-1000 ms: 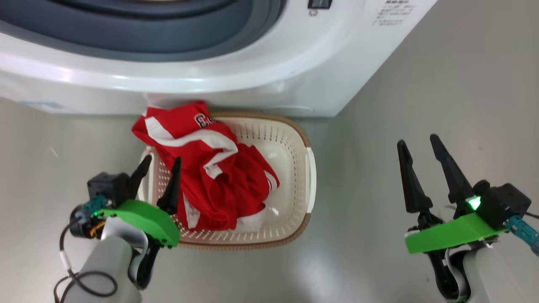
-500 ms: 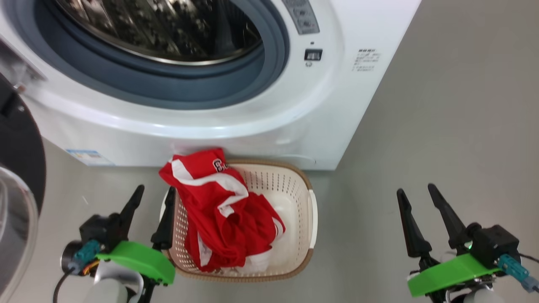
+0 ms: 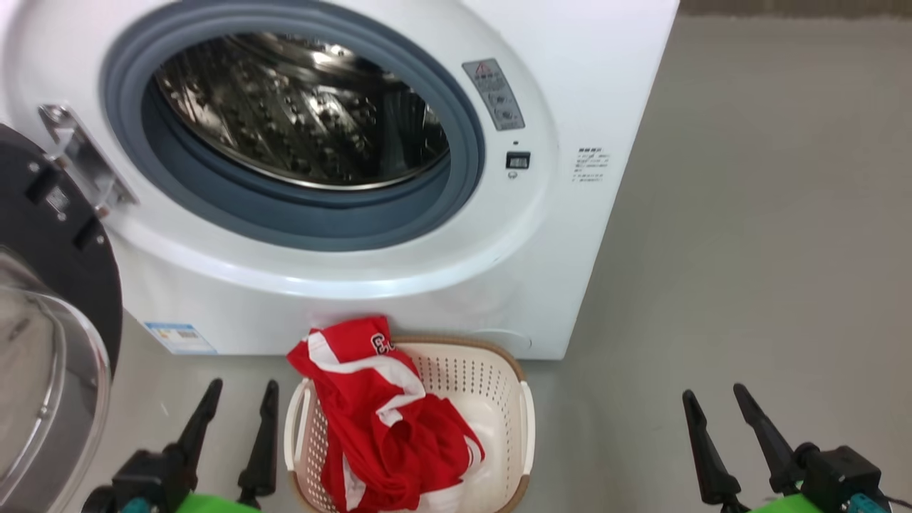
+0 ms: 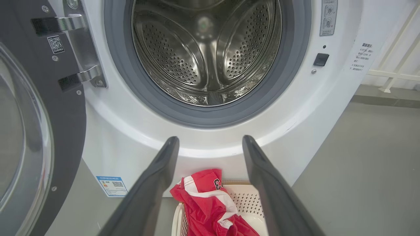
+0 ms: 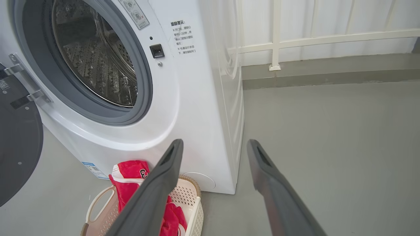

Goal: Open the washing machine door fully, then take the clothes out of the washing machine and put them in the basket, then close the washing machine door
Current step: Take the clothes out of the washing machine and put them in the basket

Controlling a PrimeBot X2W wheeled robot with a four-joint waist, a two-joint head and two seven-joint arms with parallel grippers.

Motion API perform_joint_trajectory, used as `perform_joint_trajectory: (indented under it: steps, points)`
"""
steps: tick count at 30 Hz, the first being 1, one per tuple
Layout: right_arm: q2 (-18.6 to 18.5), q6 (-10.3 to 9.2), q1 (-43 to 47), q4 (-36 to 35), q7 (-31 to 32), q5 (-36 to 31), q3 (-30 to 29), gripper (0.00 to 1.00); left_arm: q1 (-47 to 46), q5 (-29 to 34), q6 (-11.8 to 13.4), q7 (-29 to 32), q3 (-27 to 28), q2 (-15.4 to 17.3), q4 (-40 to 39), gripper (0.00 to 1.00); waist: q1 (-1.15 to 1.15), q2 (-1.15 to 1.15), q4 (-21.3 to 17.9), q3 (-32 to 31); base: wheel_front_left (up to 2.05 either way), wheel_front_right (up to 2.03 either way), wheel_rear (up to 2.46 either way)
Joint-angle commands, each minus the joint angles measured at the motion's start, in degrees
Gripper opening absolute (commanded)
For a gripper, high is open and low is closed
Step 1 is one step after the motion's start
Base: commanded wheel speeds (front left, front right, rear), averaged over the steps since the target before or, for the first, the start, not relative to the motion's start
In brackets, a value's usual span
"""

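1. The washing machine door [image 3: 71, 263] stands swung wide open on its hinge [image 3: 82, 160] at the left of the washing machine [image 3: 563, 214]. Its black rim and clear bowl window face outward.
2. The drum [image 3: 299, 114], ringed by the grey gasket [image 3: 459, 178], shows its perforated steel walls.
3. The clothes [image 3: 385, 427], red with white stripes and a dark number, lie heaped in the basket [image 3: 491, 385]. One end rises over the far rim toward the machine's front.
4. The basket sits on the grey floor [image 3: 748, 249], just in front of the machine's lower panel and to the right of the blue label [image 3: 179, 337].
5. The left pincer [image 3: 242, 386] hovers just left of the basket, its two dark fingers spread apart and holding nothing.
6. The right pincer [image 3: 713, 392] hangs over the floor well to the right of the basket, its fingers likewise spread and empty.
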Motion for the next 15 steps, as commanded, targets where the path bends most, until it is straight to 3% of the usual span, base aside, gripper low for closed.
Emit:
perform_joint_trajectory:
  steps: [1,15]
  points:
    - [-0.5,0.26,0.2,-1.5,-0.4,0.1,1.0,1.00,1.0,0.9,-0.3,-0.3,2.4,0.6,-2.7,1.00,0.00,0.00,-0.5,-2.6,0.00,0.00,0.00]
    - [-0.5,0.26,5.0,-3.1,-0.4,0.2,-0.8,1.00,10.6,3.5,-0.3,-0.3,5.6,-0.1,-10.7,1.00,0.00,0.00,-1.3,-5.7,0.00,0.00,0.00]
